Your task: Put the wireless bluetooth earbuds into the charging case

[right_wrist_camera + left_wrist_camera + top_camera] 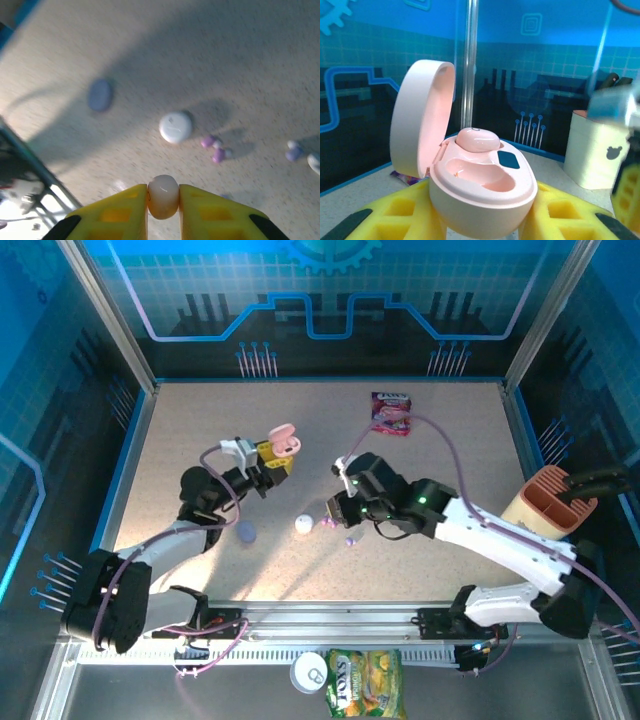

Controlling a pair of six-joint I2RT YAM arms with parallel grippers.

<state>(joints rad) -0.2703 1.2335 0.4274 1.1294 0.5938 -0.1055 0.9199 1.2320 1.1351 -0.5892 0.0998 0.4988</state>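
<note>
- The left arm bent in from the near-left corner, its left gripper (pixel 274 464) raised and clamped on an open, pebble-shaped pink plastic charging case (pixel 285 444).
- The left wrist view showed a glossy pink earbud (pixel 477 140) seated in that case beside an unfilled socket.
- On the speckled tabletop (pixel 430 480) at centre lay a lavender oval case (pixel 245 532), a white round case (pixel 303 524) and small purple plastic earbuds (pixel 212 149).
- The right arm reached leftward; the right wrist view showed the right gripper (pixel 163 202) pinching a pale glossy earbud (pixel 163 195).
</note>
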